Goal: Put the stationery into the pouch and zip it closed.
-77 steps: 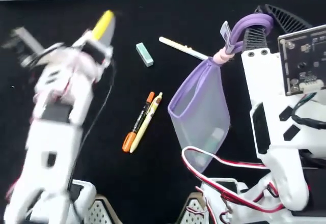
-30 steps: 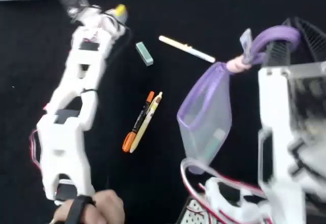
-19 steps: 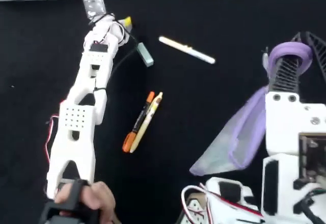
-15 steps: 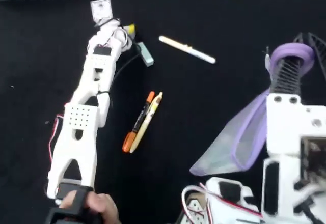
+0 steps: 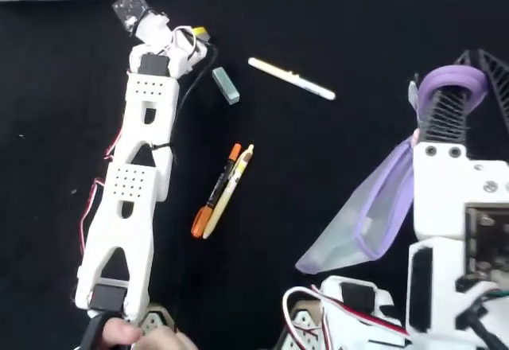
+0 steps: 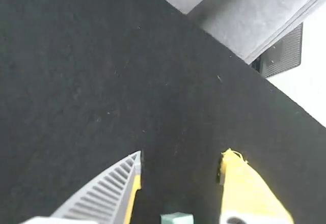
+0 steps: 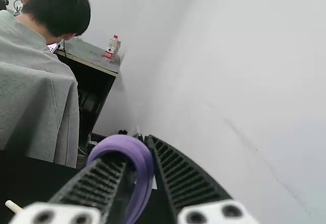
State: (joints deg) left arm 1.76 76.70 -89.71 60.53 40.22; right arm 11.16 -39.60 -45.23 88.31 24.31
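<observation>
Yet to pack: mint block eraser (image 5: 226, 85) at eleven o'clock, cream pen (image 5: 291, 78), orange marker (image 5: 215, 189), yellow pen (image 5: 235, 176). Left claw (image 6: 181, 158) spread over eraser; right claw (image 7: 138, 145) pinching translucent purple pouch (image 5: 362, 223), unzipped.

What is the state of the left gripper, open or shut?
Open. In the left wrist view the left gripper shows its two fingers well apart, with the black table and the green eraser seen between them.

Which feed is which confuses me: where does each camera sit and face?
High view: overhead, looking down at the table; left arm, right arm show.
Left wrist view: on that wrist, facing the table; open left hand, eraser.
Right wrist view: faces a wall; right hand clamps the pouch strap.
Shared with high: eraser, pouch strap.
</observation>
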